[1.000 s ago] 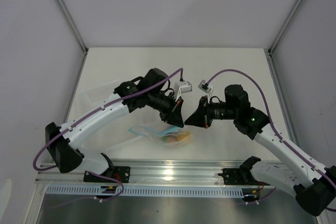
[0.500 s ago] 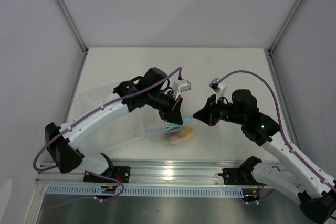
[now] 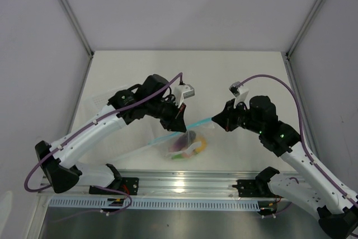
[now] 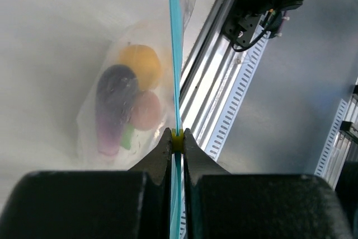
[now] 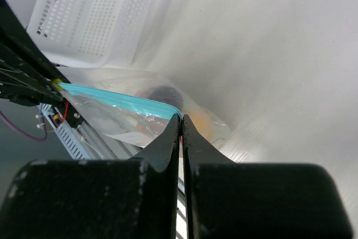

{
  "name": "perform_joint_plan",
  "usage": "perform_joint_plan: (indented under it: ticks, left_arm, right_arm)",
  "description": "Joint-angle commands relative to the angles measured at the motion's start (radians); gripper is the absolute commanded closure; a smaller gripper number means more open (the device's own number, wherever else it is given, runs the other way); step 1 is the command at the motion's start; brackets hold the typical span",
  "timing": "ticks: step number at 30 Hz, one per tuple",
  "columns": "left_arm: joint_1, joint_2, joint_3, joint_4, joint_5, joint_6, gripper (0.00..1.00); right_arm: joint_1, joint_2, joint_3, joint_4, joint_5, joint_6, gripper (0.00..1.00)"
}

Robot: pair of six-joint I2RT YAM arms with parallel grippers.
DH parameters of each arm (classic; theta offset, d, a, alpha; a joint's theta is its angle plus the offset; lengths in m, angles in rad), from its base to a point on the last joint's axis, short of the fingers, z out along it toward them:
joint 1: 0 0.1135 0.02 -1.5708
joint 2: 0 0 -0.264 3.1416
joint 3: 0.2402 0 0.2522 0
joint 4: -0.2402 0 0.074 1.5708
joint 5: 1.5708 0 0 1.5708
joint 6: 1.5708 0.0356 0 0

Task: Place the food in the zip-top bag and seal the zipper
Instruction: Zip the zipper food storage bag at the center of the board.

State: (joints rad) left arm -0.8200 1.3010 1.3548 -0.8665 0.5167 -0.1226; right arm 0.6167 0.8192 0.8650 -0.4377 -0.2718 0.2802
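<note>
The zip-top bag (image 3: 189, 148) hangs just above the table's front edge, held up by its light blue zipper (image 3: 198, 123), which is stretched taut between both grippers. My left gripper (image 3: 179, 125) is shut on the small yellow slider (image 4: 177, 140) on the zipper (image 4: 175, 54). My right gripper (image 3: 215, 120) is shut on the zipper's right end (image 5: 140, 103). The food is inside the bag (image 4: 95, 132): a purple piece (image 4: 114, 107), a yellow piece (image 4: 140, 62), a pink piece (image 4: 146, 110) and a green piece (image 4: 127, 136).
A white perforated basket (image 5: 95, 15) stands at the left of the table, behind the left arm (image 3: 103, 99). The metal rail (image 3: 179, 183) with the arm bases runs along the near edge, right below the bag.
The grippers have drawn apart, the left one moving left and the right one right. The zipper is now pulled straight and the bag with the food hangs lifted between them.
</note>
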Motion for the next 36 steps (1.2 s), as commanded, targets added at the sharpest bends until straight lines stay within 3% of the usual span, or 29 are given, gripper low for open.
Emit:
perform_joint_plan:
  ticks: [1,12,15,16,19,21,23,30,36]
  left_arm:
    - [0.009,-0.078,-0.011,-0.106,-0.078,-0.041,0.99]
    - [0.009,-0.178,-0.077,-0.141,-0.169,-0.078,0.99]
    - [0.009,-0.19,-0.094,-0.121,-0.117,-0.071,0.99]
    - [0.009,-0.193,-0.095,-0.114,-0.106,-0.066,0.99]
    - [0.009,-0.195,-0.095,-0.095,-0.07,-0.063,0.99]
    - [0.009,-0.197,-0.094,-0.088,-0.057,-0.063,0.99]
    - [0.009,-0.198,-0.098,-0.088,-0.046,-0.061,0.99]
    - [0.009,-0.21,-0.103,-0.071,-0.009,-0.065,0.99]
    - [0.007,-0.218,-0.111,-0.065,0.003,-0.066,0.99]
  right_arm:
    - [-0.031,-0.014,0.032,-0.048,0.14,-0.049,1.0]
    - [-0.04,-0.035,0.037,-0.073,0.163,-0.044,1.0]
    - [-0.08,-0.031,0.039,-0.046,-0.037,-0.058,1.0]
    - [-0.089,-0.025,0.035,-0.014,-0.201,-0.053,1.0]
    - [-0.094,0.035,0.043,0.025,-0.406,-0.049,0.65]
    - [-0.095,0.072,0.069,0.021,-0.434,-0.062,0.44]
    - [-0.095,0.11,0.094,0.02,-0.463,-0.085,0.36]
    - [-0.106,0.198,0.105,0.115,-0.578,-0.093,0.33]
    - [-0.114,0.273,0.101,0.201,-0.688,-0.067,0.38]
